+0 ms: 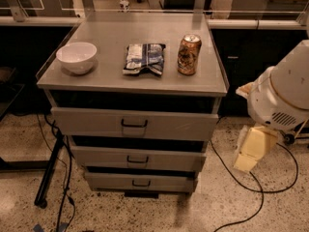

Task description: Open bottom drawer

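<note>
1. While the robot's cream two-finger gripper (251, 151) hangs low off the right side of the grey metal cabinet (111, 83), it is spread fully open.
2. Left of the gripper, slightly lower and well apart from it, sits the shallow grey metal bottom drawer (169, 182) with its small black bar handle (141, 183).
</note>
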Tool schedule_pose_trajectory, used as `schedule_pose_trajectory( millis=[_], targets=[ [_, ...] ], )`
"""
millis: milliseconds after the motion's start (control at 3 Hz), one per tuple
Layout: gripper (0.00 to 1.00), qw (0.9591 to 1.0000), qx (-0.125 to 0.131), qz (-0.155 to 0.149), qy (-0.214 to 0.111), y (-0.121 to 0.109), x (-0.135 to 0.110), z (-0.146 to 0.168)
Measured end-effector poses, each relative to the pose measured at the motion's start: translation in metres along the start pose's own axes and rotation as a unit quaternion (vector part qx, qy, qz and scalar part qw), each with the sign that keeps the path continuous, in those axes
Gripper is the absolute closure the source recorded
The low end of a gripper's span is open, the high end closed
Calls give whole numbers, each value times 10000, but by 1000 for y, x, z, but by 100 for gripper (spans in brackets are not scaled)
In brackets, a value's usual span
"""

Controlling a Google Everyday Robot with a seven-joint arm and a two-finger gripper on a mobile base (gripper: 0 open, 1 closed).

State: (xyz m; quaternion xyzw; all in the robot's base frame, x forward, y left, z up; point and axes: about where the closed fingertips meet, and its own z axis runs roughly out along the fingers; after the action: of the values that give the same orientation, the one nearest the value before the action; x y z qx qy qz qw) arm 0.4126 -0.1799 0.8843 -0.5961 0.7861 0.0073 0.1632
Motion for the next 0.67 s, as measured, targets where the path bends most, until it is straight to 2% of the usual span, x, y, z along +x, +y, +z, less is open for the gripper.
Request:
schedule_pose_trajectory(
  millis=[333, 667],
  targets=[
    [0, 10000, 62, -23, 24, 11, 0, 4],
    [0, 10000, -18, -49, 42, 31, 5, 43]
  ],
)
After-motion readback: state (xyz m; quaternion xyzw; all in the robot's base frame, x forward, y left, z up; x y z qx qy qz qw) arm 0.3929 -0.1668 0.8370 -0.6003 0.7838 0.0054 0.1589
